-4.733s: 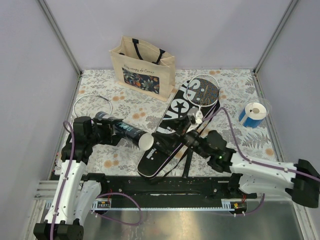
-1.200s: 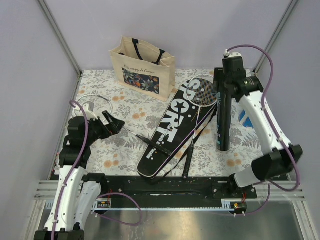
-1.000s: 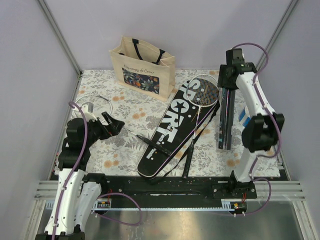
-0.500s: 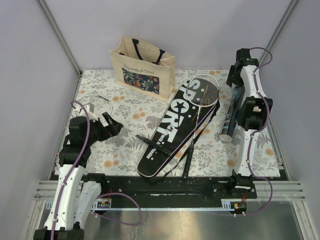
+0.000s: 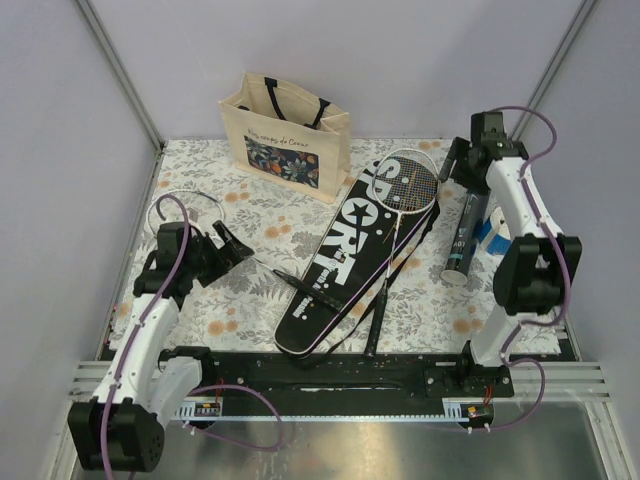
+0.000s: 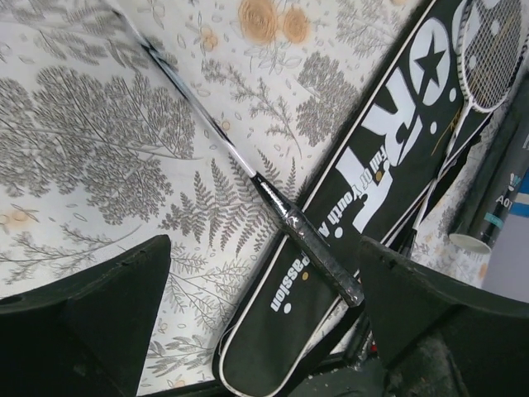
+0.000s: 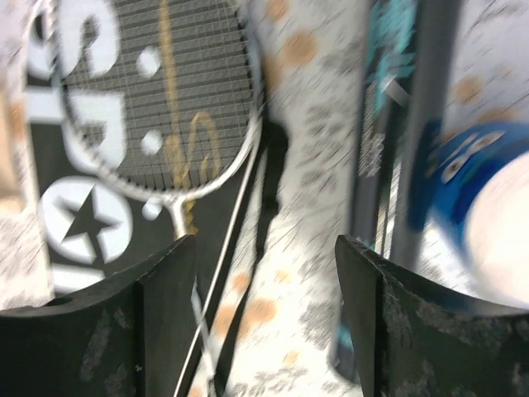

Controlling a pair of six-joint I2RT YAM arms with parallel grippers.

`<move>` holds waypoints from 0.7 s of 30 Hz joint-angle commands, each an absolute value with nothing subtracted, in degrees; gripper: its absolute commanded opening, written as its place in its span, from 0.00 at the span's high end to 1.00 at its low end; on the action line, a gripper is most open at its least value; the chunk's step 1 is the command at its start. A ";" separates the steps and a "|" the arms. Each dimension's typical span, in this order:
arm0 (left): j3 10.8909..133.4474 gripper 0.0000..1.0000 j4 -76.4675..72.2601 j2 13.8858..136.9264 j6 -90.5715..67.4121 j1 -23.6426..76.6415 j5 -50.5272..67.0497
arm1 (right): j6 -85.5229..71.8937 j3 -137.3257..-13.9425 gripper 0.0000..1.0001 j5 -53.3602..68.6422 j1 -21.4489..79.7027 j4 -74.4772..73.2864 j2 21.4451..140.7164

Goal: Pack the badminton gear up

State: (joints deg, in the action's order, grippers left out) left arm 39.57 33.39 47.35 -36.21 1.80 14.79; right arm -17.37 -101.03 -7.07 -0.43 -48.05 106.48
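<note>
Black cover: flat on the floral surface, between the two sets of fingers and touched by neither; white "SPORT" lettering and a star face up; in the left wrist view it fills the ground ahead and to the right of the Left fingers
Left fingers: spread wide and empty; they hover above the surface with nothing clasped
Handle racket: lies straight under the gap between the Left fingers; its thin shaft runs away to the upper left of them; its black handle crosses the cover's white-piped edge and rests on it
Strung racket: head on the lettered end of the cover, just to the left of the Right fingers; shaft running back over the cover toward the arm bases; a gold mark shows on the strings in the right wrist view
Right fingers: parted, holding nothing; raised over the far right of the surface; their own view is blurred
Tube: long and black, lying on the surface below the Right fingers, nearer the right-hand one; white end toward the arm bases; free of any grip
Blue-and-white roll: just beside the Tube, outside the right-hand finger; whether the two touch cannot be told
Tote bag: upright at the far edge, well apart from both sets of fingers
</note>
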 commanded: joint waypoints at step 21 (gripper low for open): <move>26.80 0.11 8.26 58.70 -54.67 8.70 14.07 | -33.22 -54.14 0.43 11.69 10.90 -12.40 90.87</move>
